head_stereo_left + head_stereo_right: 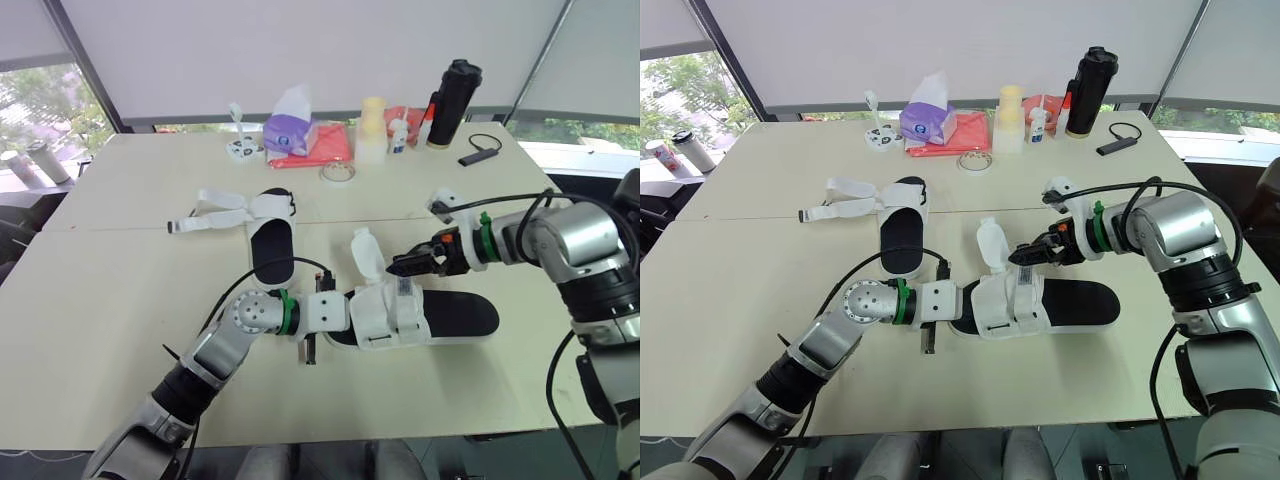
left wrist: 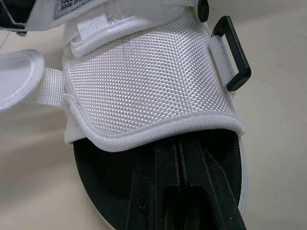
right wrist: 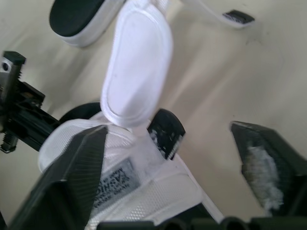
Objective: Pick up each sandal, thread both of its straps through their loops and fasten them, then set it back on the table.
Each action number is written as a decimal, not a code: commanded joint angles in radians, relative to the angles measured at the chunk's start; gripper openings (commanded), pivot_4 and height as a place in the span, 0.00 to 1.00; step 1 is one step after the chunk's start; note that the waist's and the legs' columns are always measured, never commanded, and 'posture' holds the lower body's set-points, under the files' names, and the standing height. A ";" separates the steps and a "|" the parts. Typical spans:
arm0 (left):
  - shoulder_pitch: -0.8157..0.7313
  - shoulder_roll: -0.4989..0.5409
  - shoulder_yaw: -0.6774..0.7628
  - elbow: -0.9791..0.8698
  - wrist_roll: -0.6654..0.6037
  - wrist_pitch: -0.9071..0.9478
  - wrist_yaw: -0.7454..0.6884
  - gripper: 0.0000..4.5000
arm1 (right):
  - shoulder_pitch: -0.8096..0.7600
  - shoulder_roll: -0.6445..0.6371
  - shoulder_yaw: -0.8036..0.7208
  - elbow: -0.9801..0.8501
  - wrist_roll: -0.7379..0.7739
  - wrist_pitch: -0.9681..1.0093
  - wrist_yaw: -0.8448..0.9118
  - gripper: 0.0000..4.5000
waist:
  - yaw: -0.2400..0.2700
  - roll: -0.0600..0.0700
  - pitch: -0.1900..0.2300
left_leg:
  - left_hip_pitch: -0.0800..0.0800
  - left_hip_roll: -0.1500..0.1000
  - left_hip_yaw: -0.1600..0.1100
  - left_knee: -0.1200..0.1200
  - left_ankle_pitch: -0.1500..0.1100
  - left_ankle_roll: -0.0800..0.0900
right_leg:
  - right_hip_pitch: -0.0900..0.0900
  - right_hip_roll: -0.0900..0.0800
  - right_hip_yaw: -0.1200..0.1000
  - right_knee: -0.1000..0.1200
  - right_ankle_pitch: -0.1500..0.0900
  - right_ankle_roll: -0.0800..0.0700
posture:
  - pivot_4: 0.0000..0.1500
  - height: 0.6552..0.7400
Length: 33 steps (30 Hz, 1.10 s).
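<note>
fastening step: the white-woven, black-soled sandal [image 1: 455, 318] lies on the pale bench [image 1: 120, 300]. left tool [image 2: 180, 148], pressed together, rests on its insole. right tool [image 1: 400, 267] is spread around a loose velcro-tipped strap end [image 3: 164, 133]. next: pinch it, pull it and fasten it down.

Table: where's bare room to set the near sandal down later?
Widest bare patch: near-left of the table, bordered by the far sandal and the left edge. Smaller: far right, between flask and near sandal. Crowded: far edge around the tissue box.
</note>
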 commanded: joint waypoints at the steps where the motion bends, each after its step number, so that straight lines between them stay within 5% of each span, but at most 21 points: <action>1: 0.025 0.013 -0.023 0.041 0.029 0.036 0.000 0.00 | -0.024 -0.002 -0.020 -0.005 -0.008 -0.002 0.018 0.45 | 0.000 0.000 0.000 | 0.000 0.000 0.000 0.000 0.000 0.000 | 0.000 0.000 0.000 0.000 0.000 0.000 | 1.00 0.88; 5: 0.025 0.012 -0.021 0.045 0.029 0.033 0.002 0.00 | -0.025 0.002 -0.016 -0.019 -0.002 0.008 0.037 0.02 | 0.000 0.000 0.000 | 0.000 0.000 0.000 0.000 0.000 0.000 | 0.000 0.000 0.000 0.000 0.000 0.001 | 1.00 0.88; 23: 0.028 0.015 -0.036 0.113 0.027 -0.013 -0.011 0.00 | -0.048 -0.064 -0.118 -0.248 0.155 -0.001 0.241 0.02 | 0.001 0.000 0.000 | 0.000 0.000 0.000 0.000 0.000 0.000 | 0.000 0.000 0.000 0.000 0.000 0.001 | 1.00 0.88; 33: 0.022 0.014 -0.043 0.130 0.029 -0.032 -0.022 0.00 | -0.102 -0.050 -0.122 -0.209 0.169 -0.028 0.257 0.02 | 0.000 0.000 0.000 | 0.000 0.000 0.000 0.001 0.000 0.000 | 0.000 0.000 0.000 0.001 0.000 0.000 | 1.00 0.88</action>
